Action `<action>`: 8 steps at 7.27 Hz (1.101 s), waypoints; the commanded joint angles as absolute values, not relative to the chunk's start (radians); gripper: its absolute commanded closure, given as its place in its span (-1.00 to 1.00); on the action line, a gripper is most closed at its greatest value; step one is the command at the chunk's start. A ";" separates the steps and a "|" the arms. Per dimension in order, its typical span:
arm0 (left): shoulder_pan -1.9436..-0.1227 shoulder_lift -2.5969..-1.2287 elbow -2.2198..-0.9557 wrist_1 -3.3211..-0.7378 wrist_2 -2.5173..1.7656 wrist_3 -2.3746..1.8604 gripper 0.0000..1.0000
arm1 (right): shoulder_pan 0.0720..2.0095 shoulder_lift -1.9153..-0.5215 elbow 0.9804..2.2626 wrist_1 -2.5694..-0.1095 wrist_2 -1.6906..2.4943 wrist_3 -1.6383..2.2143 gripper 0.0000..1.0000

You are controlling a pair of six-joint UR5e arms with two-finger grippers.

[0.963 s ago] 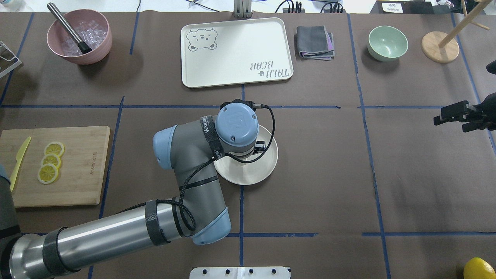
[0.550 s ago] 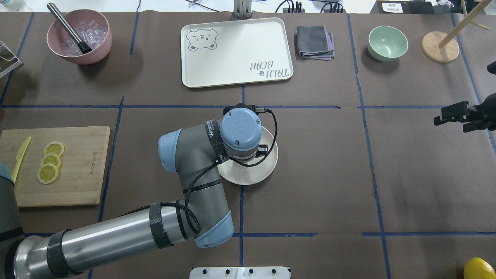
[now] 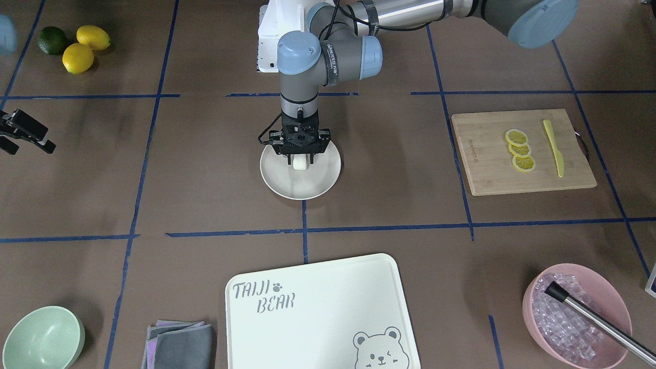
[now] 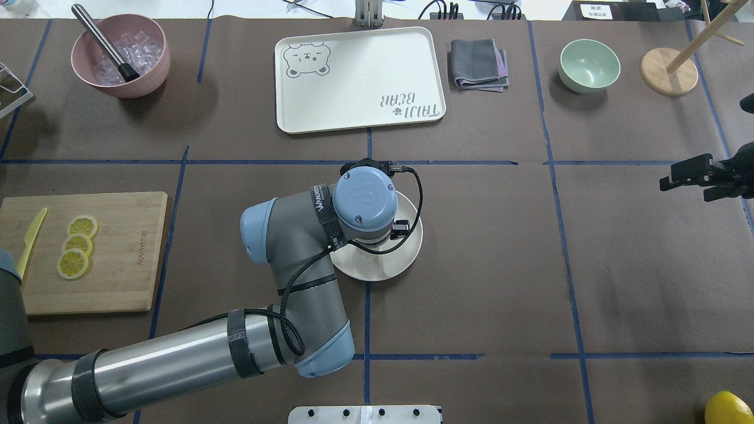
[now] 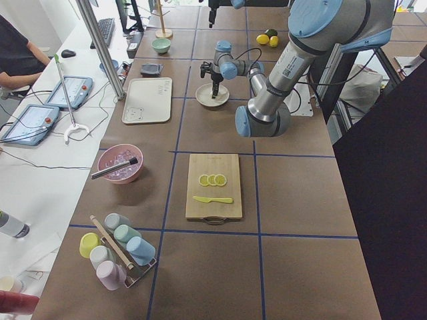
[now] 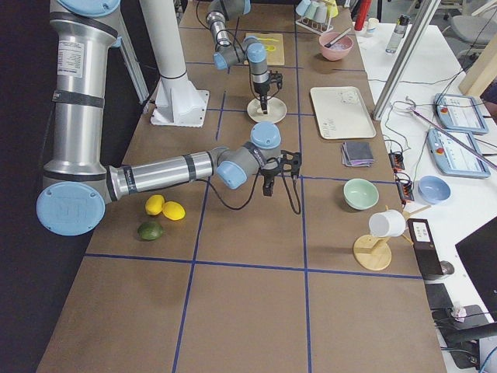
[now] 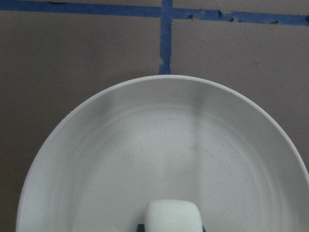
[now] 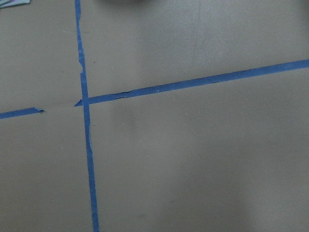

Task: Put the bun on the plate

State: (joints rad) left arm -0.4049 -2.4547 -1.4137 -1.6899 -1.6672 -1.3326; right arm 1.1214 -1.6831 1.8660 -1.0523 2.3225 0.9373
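The small white bun (image 3: 301,164) lies between the fingers of my left gripper (image 3: 301,157), which is opening around it. It sits on the round cream plate (image 3: 287,185) at the table's middle, toward the plate's robot-side half. In the left wrist view the bun (image 7: 173,215) shows at the bottom edge with the plate (image 7: 145,145) filling the picture below it. Seen from overhead, the left wrist hides the bun and part of the plate (image 4: 383,268). My right gripper (image 3: 15,141) hovers open and holds nothing, far off at the table's side.
The bear-print tray (image 3: 318,307) lies beyond the plate, with a folded cloth (image 3: 179,343) and a mint-green bowl (image 3: 41,338) beside it. A cutting board (image 3: 482,169) holds lemon slices and a knife. A pink bowl (image 3: 533,302) of ice stands in a far corner.
My left wrist has shifted a little to the right over the plate, then held still. The right arm has not moved.
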 commanded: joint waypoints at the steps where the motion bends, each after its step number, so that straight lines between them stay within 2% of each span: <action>1: -0.423 -2.447 -1.492 -1.613 -1.657 -1.328 -0.99 | 1.121 -1.680 1.864 -1.052 2.321 0.937 -1.00; 2: -0.445 -2.406 -1.635 -1.515 -1.661 -1.306 -0.99 | 1.121 -1.678 1.862 -1.052 2.321 0.937 -1.00; 3: -0.463 -2.270 -1.825 -1.503 -1.661 -1.258 -0.99 | 1.121 -1.680 1.862 -1.052 2.324 0.937 -1.00; 5: -0.565 -2.066 -2.055 -1.468 -1.771 -1.090 -0.99 | 1.141 -1.678 1.862 -1.061 2.333 0.937 -1.00; 6: -0.622 -1.966 -2.115 -1.480 -1.816 -1.021 -0.98 | 1.182 -1.678 1.858 -1.066 2.336 0.936 -1.00; 8: -0.813 -1.866 -2.117 -1.483 -1.990 -0.808 -0.98 | 1.245 -1.680 1.838 -1.119 2.368 0.829 -1.00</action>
